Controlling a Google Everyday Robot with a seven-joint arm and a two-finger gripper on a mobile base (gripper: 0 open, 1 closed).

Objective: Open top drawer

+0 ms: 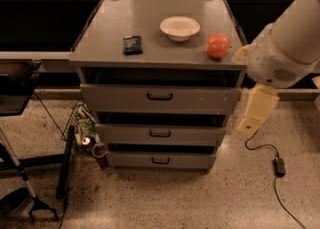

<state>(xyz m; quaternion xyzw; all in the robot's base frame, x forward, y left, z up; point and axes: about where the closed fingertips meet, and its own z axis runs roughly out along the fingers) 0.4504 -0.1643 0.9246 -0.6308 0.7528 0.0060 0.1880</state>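
Observation:
The top drawer (200,100) is the widest grey front of the cabinet, just under the top, with a small black bar handle (160,96) at its centre. A dark gap runs above the front. My gripper (256,111) hangs cream-coloured from the white arm (285,53), just right of the drawer's right end and at its height. It holds nothing and does not touch the handle. Two narrower grey drawers (160,134) (160,160) sit below.
On the cabinet top (115,18) lie a dark packet (132,44), a white bowl (179,27) and a red-orange fruit (218,45). A black cable and adapter (279,166) lie on the floor at the right. A wire basket and a bottle (85,128) stand at the left, beside a black stand (20,173).

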